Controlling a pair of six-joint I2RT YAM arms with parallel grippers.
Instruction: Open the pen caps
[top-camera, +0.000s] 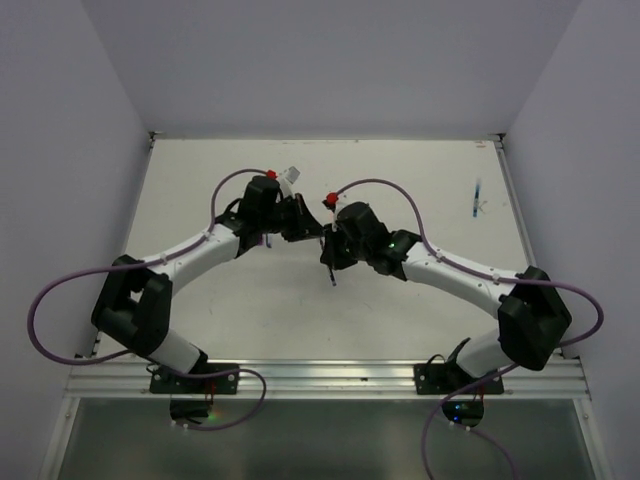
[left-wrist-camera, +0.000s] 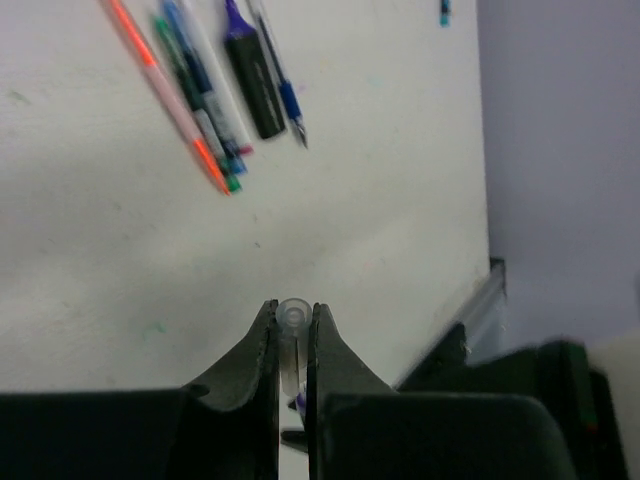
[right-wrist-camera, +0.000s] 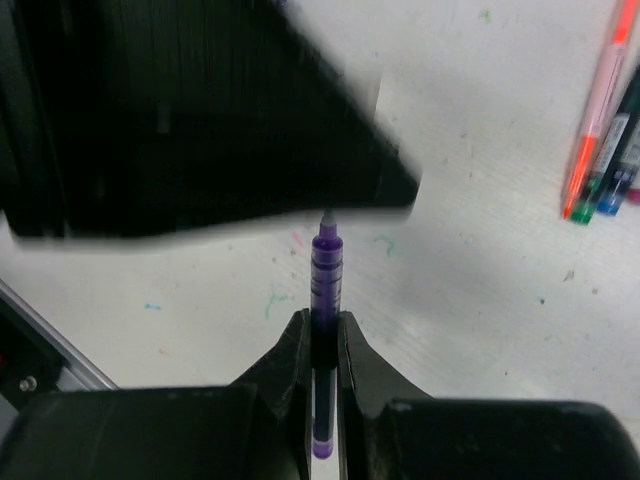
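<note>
My left gripper (left-wrist-camera: 293, 310) is shut on a small clear pen cap (left-wrist-camera: 293, 322), which stands end-on between the fingers. My right gripper (right-wrist-camera: 324, 322) is shut on a purple pen (right-wrist-camera: 327, 262) whose bare tip points at the blurred black body of the left gripper (right-wrist-camera: 200, 110) just ahead. In the top view the two grippers, left (top-camera: 305, 222) and right (top-camera: 330, 250), meet over the middle of the table. A row of pens lies on the table: an orange one (left-wrist-camera: 165, 95), a green and a blue one (left-wrist-camera: 205, 110), a stubby purple marker (left-wrist-camera: 252, 80) and a blue pen (left-wrist-camera: 283, 90).
A lone blue pen (top-camera: 476, 198) lies at the far right of the white table (top-camera: 400, 300). The same row of pens shows at the right edge of the right wrist view (right-wrist-camera: 600, 120). Grey walls enclose the table; a metal rail (top-camera: 330, 375) runs along the near edge.
</note>
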